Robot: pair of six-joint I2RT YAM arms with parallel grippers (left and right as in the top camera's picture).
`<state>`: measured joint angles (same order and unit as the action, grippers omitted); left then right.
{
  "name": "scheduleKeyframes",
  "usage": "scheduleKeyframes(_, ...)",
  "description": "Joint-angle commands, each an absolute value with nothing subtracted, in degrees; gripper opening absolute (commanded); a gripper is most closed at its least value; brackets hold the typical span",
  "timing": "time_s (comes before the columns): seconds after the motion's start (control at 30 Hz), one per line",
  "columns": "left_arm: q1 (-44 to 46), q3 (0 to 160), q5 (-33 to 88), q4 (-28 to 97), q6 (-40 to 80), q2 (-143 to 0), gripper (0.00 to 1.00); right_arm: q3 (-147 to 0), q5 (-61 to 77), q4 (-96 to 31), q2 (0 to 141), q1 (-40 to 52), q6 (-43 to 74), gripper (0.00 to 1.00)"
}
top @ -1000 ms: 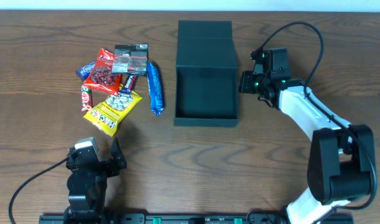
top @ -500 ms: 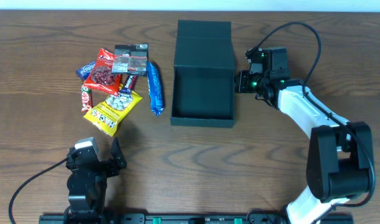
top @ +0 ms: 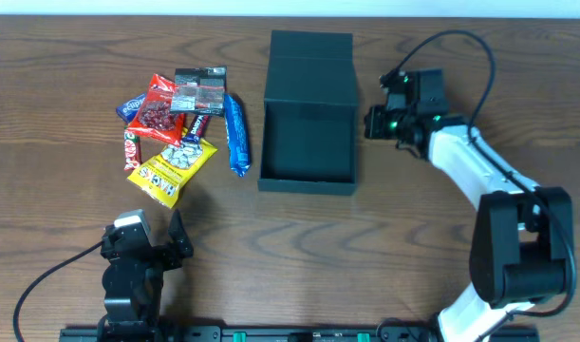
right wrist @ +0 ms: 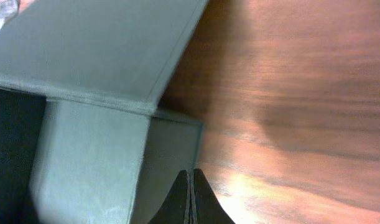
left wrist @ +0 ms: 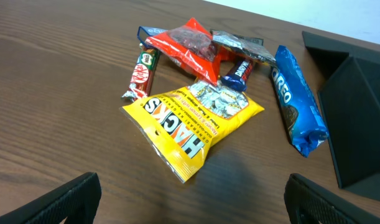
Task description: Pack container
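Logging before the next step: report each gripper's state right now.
Left gripper: open, holding nothing.
Right gripper: shut, holding nothing, tips beside the container.

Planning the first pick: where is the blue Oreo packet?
Overhead view: the Oreo packet lies left of centre, at the right edge of the snack pile, just left of the container.
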<state>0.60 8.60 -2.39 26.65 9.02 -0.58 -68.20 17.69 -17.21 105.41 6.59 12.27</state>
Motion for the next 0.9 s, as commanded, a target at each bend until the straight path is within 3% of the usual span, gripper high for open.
scheduleKeyframes(0.0, 0.78, 7.55, -3.4, 26.72, 9.02, -0.23, 0.95, -76.27, 16.08, -19.66, 103.02, 3.97, 11.11, 0.01)
scheduleKeyframes(0.07, 0.78, 7.55, -3.42, 26.74, 9.02, -0.23, 0.95, -80.77, 16.1, -21.34, 102.0, 2.9, 9.1, 0.09)
scheduleKeyframes(0.17, 0.78, 7.55, -3.42, 26.72, 9.02, -0.23, 0.95, -85.6, 16.36, -21.98, 101.1, 2.17, 6.66, 0.34)
scheduleKeyframes(0.27, 0.78, 7.55, -3.4, 26.72, 9.02, -0.23, 0.95, -88.62, 16.56, -21.63, 100.82, 2.26, 5.45, 0.82)
scheduleKeyframes(0.33, 0.78, 7.55, -3.4, 26.72, 9.02, -0.23, 0.95, -89.25, 17.02, -20.99, 100.82, 2.44, 5.48, 0.99)
scheduleKeyframes(0.53, 0.78, 7.55, -3.44, 26.72, 9.02, -0.23, 0.95, -89.25, 23.77, -20.16, 100.82, 2.42, 5.5, 0.99)
scheduleKeyframes(0.6, 0.78, 7.55, -3.07, 26.65, 9.41, -0.23, 0.95, -89.25, 24.86, -20.36, 100.82, 2.44, 5.54, 0.91)
scheduleKeyframes(0.67, 0.78, 7.55, -1.21, 26.65, 11.68, -0.23, 0.95, -89.25, 26.98, -21.32, 100.82, 2.44, 5.56, 0.89)
scheduleKeyframes(0.8, 0.78, 7.57, 12.82, 26.7, 29.69, -0.23, 0.95, -89.25, 32.93, -26.2, 100.82, 2.57, 5.74, 0.99)
scheduleKeyframes(0.87, 0.78, 7.6, 17.04, 26.68, 35.14, -0.23, 0.96, -89.25, 37.26, -28.97, 100.82, 2.59, 5.74, 0.99)
